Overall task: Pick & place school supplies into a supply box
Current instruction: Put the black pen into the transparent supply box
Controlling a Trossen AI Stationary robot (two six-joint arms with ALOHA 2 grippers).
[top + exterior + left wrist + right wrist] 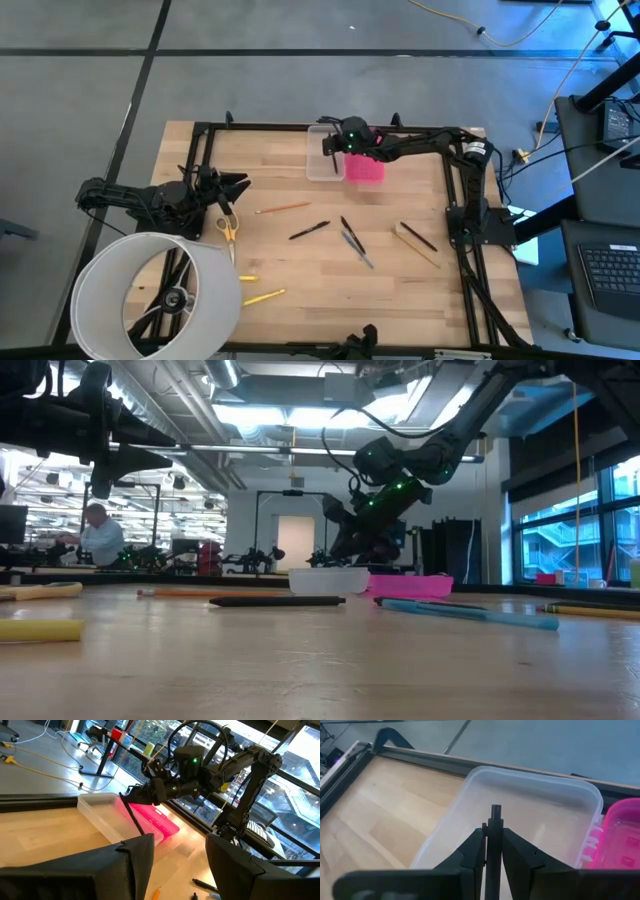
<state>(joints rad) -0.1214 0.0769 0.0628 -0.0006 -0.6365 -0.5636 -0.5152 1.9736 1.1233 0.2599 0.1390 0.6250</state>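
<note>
The supply box is a clear case [322, 160] with its pink lid [366, 169] lying open beside it at the table's far middle. My right gripper [493, 839] hovers over the clear case, shut on a black pen [134, 816]. The other school supplies lie on the table: an orange pencil [282, 208], a black pen [309, 230], two pens [354, 241], a wooden ruler [413, 246] with a dark pen [419, 236] on it, yellow markers [264, 296] and yellow-handled scissors [229, 229]. My left gripper [180, 847] waits open at the left. My right gripper pinches the black pen's shaft [494, 827] between its two fingers, which lie alongside it. A short end [496, 810] sticks out past the fingertips. The fingers come slanting down from the table's right. The pen is lifted clear, above the clear case.
A big white hoop [160, 292] stands at the near left corner, close to the scissors and markers. A black frame [455, 190] runs round the table's edges. Bare wood lies between the case and the scattered supplies.
</note>
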